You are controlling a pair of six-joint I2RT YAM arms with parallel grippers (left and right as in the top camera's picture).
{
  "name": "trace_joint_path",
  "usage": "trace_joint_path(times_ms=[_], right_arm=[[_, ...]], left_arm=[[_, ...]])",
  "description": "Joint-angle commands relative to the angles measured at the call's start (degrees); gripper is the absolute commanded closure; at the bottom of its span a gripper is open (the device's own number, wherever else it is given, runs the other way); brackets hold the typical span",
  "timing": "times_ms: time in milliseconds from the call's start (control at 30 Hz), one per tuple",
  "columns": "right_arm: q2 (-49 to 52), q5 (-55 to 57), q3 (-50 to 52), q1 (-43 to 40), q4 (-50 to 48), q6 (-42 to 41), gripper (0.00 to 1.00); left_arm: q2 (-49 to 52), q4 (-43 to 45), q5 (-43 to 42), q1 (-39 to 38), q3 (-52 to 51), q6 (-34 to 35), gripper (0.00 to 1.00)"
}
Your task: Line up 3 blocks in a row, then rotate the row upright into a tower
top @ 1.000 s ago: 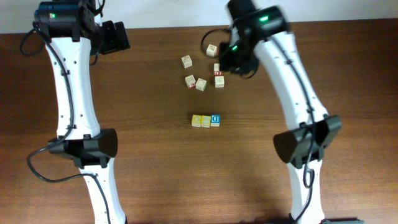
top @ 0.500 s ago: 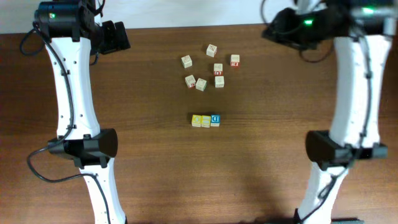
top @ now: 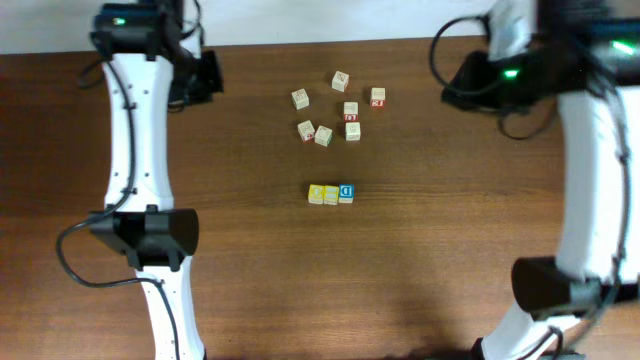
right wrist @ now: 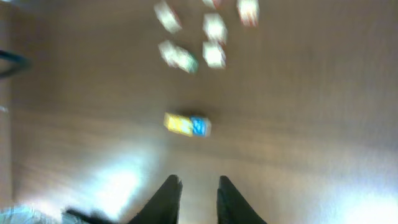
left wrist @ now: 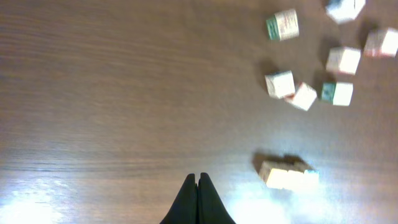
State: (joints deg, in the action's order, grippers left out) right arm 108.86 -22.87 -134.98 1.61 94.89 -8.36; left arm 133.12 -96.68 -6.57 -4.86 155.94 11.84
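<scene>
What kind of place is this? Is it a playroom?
Probably a robot lab, not a playroom: a white left arm and right arm with black cables stand at a brown wooden table holding a few small letter blocks.

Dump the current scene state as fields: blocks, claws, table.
surface: dark brown wooden table
target row: three small wooden alphabet cubes, touching in a line; two yellow tops, blue "D" at one end
loose cubes: seven scattered cream cubes with red-marked faces, apart from the row
left claw: shut, empty, clear of all cubes
right claw: open, empty, clear of all cubes
</scene>
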Motion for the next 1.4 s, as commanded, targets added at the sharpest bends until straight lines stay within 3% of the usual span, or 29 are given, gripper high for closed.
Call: trace_joint_path(times_ms=[0, 200, 400, 633, 833, 967, 1067, 1367], right_arm=[[0.3, -1.1, 12.7, 0.3, -4.1, 0.7, 0.82], [0.3, -2.4, 23.4, 0.3, -10.7, 0.7, 0.83], [0.3, -2.3, 24.5, 0.3, -12.0, 1.1, 0.83], [0.3, -1.9, 24.5, 0.3, -12.2, 1.1, 0.83], [0.3, -1.9, 24.5, 0.3, -12.4, 1.1, 0.83], [0.5, -2.0, 25.1, 1.3, -13.8, 1.0, 0.83], [0.6, -2.0, 27.3, 2.9, -15.6, 0.3, 0.83], [0.6, -4.9, 45.6, 6.8, -30.6, -8.0, 0.95]], left_arm=[[-1.9, 0.0, -5.4, -1.0, -0.7, -4.9, 1.00], [-6.6, 0.0, -10.6, 0.7, -0.8, -6.0, 1.00], [-11.2, 0.0, -11.0, -1.3, -4.3, -5.9, 1.00], [-19.1, 2.1, -7.1, -2.6, -16.2, -5.0, 1.00], [-34.3, 22.4, -7.3, -2.9, -46.5, -1.4, 1.00], [-41.8, 49.6, -19.1, -2.9, -72.7, 4.3, 1.00], [-40.7, 59.6, -24.3, -2.9, -81.9, 8.1, 1.00], [-31.1, 58.7, -28.5, -5.5, -84.3, 1.6, 1.00]])
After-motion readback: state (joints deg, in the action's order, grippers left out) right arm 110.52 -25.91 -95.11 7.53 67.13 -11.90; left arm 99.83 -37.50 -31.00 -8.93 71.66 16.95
